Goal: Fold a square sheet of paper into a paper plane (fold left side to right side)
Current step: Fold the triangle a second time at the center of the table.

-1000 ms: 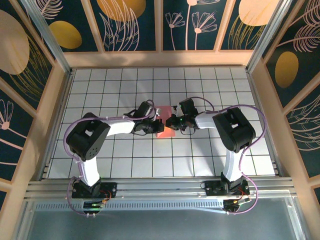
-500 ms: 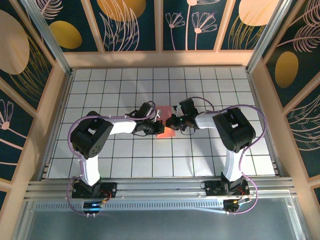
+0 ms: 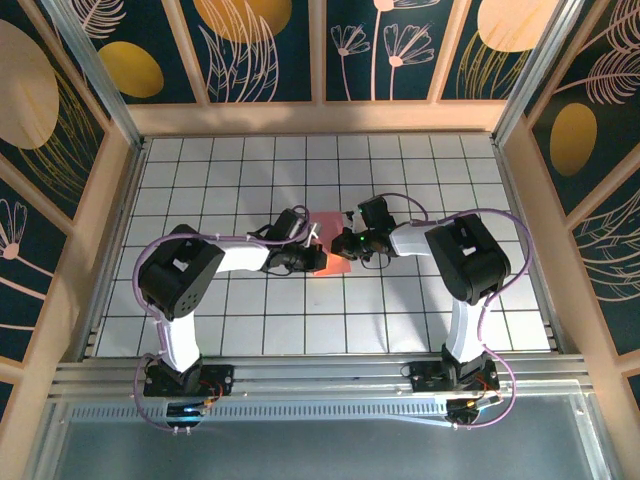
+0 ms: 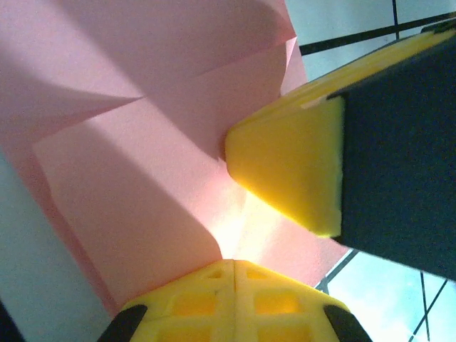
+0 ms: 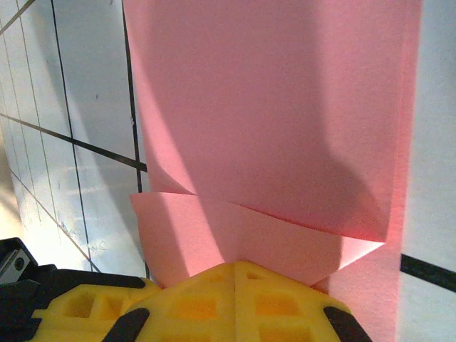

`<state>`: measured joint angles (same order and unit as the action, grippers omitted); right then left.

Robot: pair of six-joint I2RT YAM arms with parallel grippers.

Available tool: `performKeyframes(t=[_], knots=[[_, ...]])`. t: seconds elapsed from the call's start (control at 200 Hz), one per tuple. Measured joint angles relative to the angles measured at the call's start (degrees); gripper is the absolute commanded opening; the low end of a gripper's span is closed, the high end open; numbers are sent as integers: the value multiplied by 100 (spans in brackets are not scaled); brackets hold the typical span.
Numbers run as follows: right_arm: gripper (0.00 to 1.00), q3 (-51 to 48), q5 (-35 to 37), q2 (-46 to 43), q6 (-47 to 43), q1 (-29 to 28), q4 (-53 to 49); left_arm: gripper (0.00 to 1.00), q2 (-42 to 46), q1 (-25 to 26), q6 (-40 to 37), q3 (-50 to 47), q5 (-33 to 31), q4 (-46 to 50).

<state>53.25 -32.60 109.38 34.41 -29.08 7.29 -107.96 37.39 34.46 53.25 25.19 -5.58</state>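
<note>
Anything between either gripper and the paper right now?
Nothing visible does. The left gripper and the right gripper each have their fingers together right at the paper, apparently pinching it from opposite sides. The table around it looks bare.

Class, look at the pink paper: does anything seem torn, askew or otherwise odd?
No tear shows. The square sheet of paper is partly folded. In the right wrist view one folded edge near the camera runs slanted, so the layers look slightly askew.

L arm (image 3: 240, 256), R arm (image 3: 418, 241) stretched inward
</note>
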Motion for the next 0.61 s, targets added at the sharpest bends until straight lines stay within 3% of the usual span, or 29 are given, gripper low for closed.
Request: performKeyframes(t=[0.606], knots=[[0, 17, -46, 17, -2, 22, -20, 0, 295, 0, -581, -328, -92, 61]])
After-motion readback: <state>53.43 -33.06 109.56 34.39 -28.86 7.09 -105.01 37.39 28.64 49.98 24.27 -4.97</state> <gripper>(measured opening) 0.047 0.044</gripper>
